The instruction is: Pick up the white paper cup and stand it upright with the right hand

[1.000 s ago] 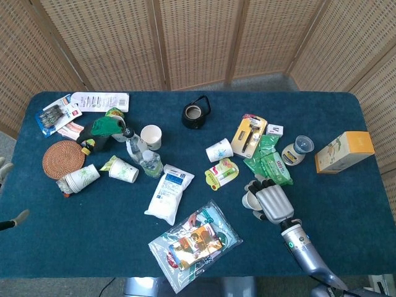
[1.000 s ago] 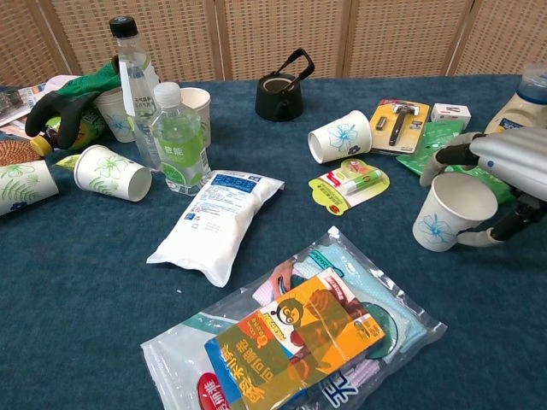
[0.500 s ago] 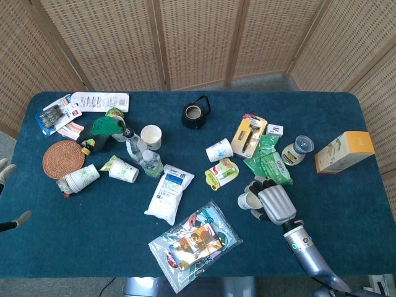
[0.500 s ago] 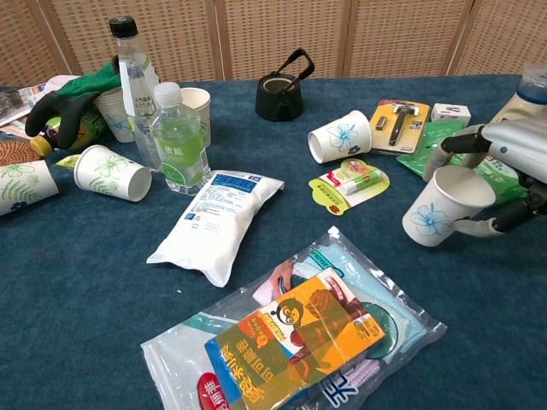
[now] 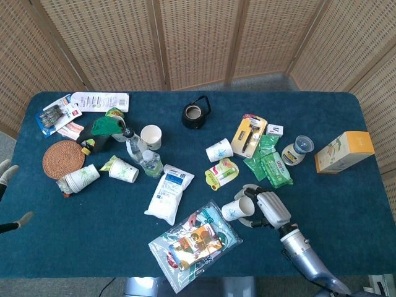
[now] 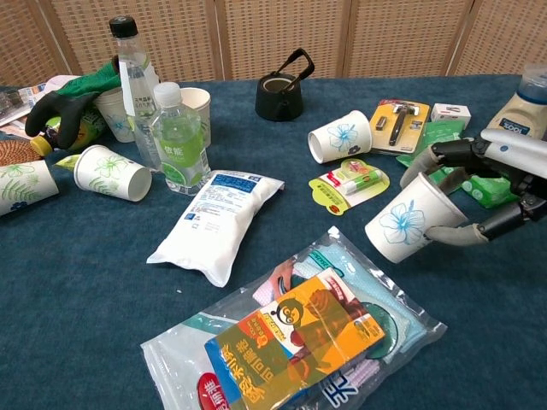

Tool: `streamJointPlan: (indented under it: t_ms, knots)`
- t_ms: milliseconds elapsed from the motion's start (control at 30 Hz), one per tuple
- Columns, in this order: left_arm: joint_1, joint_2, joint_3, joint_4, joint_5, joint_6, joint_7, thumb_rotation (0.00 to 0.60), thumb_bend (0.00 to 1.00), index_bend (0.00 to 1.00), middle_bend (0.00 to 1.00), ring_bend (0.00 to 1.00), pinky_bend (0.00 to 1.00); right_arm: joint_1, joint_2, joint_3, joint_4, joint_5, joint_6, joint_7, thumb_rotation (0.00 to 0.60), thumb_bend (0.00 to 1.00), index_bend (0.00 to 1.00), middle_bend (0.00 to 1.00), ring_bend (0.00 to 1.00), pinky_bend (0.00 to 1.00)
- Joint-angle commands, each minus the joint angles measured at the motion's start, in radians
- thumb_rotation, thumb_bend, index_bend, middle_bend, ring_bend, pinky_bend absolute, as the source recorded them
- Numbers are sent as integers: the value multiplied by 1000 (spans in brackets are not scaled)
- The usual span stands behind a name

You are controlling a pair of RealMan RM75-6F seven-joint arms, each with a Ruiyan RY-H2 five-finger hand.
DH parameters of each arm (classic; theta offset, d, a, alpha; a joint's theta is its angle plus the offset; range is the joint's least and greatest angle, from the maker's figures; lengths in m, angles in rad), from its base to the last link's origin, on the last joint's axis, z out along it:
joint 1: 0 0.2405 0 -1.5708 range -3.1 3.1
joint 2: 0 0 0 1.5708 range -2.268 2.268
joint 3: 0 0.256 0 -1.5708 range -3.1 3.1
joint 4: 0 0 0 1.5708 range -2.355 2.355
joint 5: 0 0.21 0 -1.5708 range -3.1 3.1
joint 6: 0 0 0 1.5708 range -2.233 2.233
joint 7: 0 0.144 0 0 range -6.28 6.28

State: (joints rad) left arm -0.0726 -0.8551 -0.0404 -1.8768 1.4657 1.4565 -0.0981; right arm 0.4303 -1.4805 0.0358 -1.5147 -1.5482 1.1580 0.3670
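A: The white paper cup (image 6: 414, 219) is seen held off the table by the right hand (image 6: 487, 184), fingers (image 6: 444, 154) wrapped over its upper wall and the thumb pressed beneath. In the head view the same cup (image 5: 237, 209) is found at about five o'clock on the blue table (image 5: 346, 204), just at three o'clock of the clear snack bag (image 5: 197, 242).

B: And how is it lying?

A: It is tilted well over, its base toward the snack bag and its mouth turned into the palm; it is not upright. The left hand is barely caught at the nine o'clock edge of the head view, and it is seen to be wide open.

B: How is the cup judged to handle?

A: It is taken to be very light, thin-walled and easily crushed, and its waxy side may be slippery. A hold around the mid-wall, spread evenly, is judged safest; squeezing near the open rim could fold it. Since so little weight is there to steady it, it should be set down base-flat on bare cloth at six o'clock of the green wipes packet (image 6: 475, 184) before being released
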Motion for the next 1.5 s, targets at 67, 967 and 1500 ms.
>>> streamJointPlan:
  t_ms: [67, 967, 1500]
  knots:
    - [0, 0, 0, 1, -1, -1, -1, 600, 244, 0, 0, 0, 0, 6, -27, 9, 62, 15, -5, 72, 600, 281, 369, 369, 203, 323]
    - [4, 11, 2, -2, 3, 4, -27, 600, 242, 0, 0, 0, 0, -33, -38, -13, 286, -23, 92, 151, 600, 141, 202, 0, 0, 307]
    - [5, 15, 2, 0, 2, 3, -41, 600, 243, 0, 0, 0, 0, -53, 165, -76, -124, 11, 14, -489, 599, 194, 0, 0, 0, 83]
